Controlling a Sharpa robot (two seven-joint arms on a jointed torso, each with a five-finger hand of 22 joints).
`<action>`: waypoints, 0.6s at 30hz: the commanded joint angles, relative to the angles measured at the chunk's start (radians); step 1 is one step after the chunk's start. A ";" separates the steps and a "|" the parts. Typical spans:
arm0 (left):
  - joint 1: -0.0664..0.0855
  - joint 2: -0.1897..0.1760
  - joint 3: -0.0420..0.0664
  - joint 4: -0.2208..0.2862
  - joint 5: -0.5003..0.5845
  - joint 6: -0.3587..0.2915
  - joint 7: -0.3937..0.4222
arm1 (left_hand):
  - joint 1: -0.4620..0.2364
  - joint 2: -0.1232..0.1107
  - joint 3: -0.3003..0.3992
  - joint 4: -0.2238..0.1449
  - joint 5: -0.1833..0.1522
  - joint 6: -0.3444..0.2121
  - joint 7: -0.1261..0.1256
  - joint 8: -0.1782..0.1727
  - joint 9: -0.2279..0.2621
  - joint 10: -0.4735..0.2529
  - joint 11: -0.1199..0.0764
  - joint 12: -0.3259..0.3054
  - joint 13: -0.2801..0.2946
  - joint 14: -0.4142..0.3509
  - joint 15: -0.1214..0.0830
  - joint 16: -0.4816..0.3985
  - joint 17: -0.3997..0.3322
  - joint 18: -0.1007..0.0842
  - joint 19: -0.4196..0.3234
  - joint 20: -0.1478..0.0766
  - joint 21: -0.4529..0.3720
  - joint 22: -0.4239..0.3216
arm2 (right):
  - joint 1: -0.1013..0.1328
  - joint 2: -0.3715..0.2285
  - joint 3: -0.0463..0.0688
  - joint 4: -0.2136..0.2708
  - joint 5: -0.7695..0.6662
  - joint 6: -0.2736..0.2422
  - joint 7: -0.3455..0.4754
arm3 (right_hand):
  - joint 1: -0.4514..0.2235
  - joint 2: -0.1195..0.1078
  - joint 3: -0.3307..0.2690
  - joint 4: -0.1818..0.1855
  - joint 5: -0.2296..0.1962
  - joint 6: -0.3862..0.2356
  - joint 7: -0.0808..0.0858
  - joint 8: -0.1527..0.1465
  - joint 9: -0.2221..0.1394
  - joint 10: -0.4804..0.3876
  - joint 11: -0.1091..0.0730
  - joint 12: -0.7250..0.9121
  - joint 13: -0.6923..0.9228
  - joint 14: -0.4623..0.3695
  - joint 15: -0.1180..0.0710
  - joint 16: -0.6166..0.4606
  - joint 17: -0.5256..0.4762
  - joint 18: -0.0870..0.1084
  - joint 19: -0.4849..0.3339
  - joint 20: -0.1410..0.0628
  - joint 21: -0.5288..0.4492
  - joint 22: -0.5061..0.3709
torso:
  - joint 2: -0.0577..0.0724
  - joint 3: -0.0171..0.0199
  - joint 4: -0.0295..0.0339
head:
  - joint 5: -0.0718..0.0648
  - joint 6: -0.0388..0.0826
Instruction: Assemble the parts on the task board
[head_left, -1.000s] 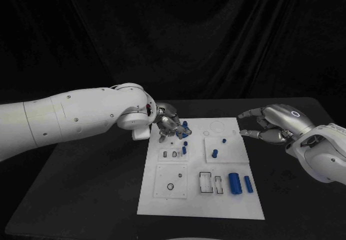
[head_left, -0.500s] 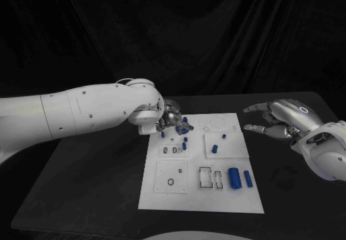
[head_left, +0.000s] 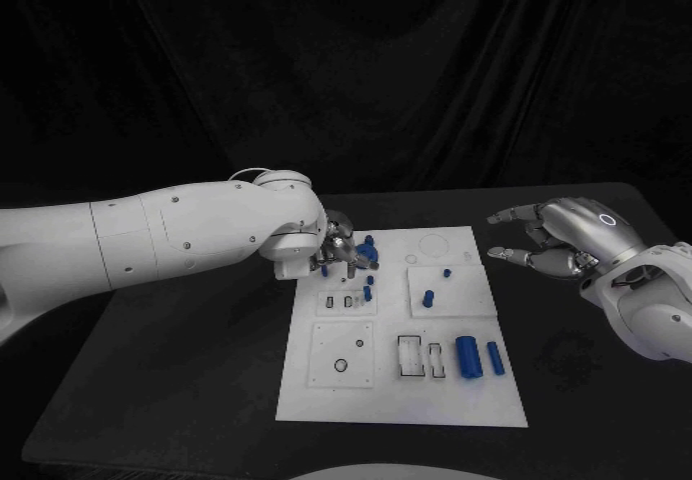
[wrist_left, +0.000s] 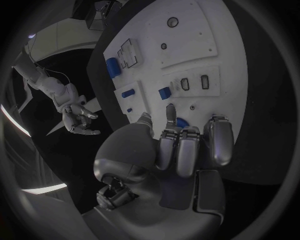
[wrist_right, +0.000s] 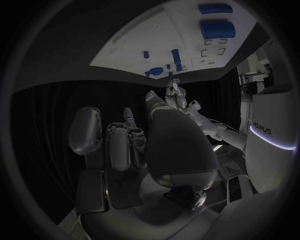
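The white task board (head_left: 397, 395) lies mid-table, with small blue parts standing near its far left corner. My left hand (head_left: 336, 250) hovers over that corner, most fingers curled. Its thumb and one finger (wrist_left: 170, 112) reach down beside a small blue part (wrist_left: 182, 122). I cannot tell whether they pinch it. More blue parts (head_left: 368, 287) stand just nearer on the board. My right hand (head_left: 555, 242) hangs off the board's far right edge, fingers spread, holding nothing. From the left wrist it appears as a small spread hand (wrist_left: 78, 117).
A large blue cylinder (head_left: 469, 357) and a thinner one (head_left: 496, 357) lie at the board's near right, beside two rectangular slots (head_left: 413, 358). Two short blue pegs (head_left: 428, 297) stand on the right middle plate. Black table surrounds the board.
My left hand has stayed over the board's far left corner. My right hand's fingers have barely changed. The head camera also shifted.
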 joint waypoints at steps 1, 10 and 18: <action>-0.004 0.000 0.001 0.005 -0.006 -0.013 -0.020 | -0.013 0.000 0.002 0.005 -0.003 -0.003 -0.008 0.007 0.008 0.104 -0.005 0.003 0.263 0.106 -0.009 0.003 0.263 -0.014 0.009 -0.002 0.005 0.010 | -0.003 -0.001 0.000 -0.001 -0.009 -0.029 -0.018 | 0.002 0.004 0.000 -0.003 0.005 0.006 0.002 0.001 0.001 0.096 0.010 -0.005 0.254 0.078 0.008 -0.007 0.148 -0.014 0.001 0.006 0.004 0.157 | 0.000 0.0012 -0.0034 | 0.002 -0.003; -0.011 -0.003 0.001 0.010 -0.006 -0.006 -0.035 | -0.028 -0.002 0.000 0.009 -0.009 -0.001 -0.012 0.021 0.044 0.104 -0.009 0.003 0.263 0.106 -0.013 0.003 0.263 -0.014 0.011 -0.006 0.005 0.012 | -0.008 -0.003 0.000 -0.003 -0.009 -0.031 -0.017 | 0.001 0.005 -0.001 -0.003 0.007 0.010 0.003 0.002 0.001 0.092 0.010 -0.010 0.248 0.078 0.008 -0.009 0.146 -0.014 0.001 0.006 0.003 0.156 | 0.002 0.0005 -0.0064 | 0.006 -0.014; -0.020 -0.001 0.001 0.011 -0.006 -0.002 -0.028 | -0.033 -0.001 -0.001 0.011 -0.012 0.002 -0.013 0.023 0.051 0.104 -0.010 0.003 0.263 0.106 -0.013 0.003 0.263 -0.011 0.004 -0.007 0.001 0.004 | -0.011 0.000 0.000 -0.006 -0.009 -0.030 -0.017 | -0.001 0.005 -0.003 -0.002 0.008 0.014 0.005 0.002 0.001 0.086 0.011 -0.016 0.241 0.077 0.009 -0.014 0.142 -0.014 0.001 0.006 0.003 0.156 | 0.003 0.0017 -0.0080 | 0.007 -0.023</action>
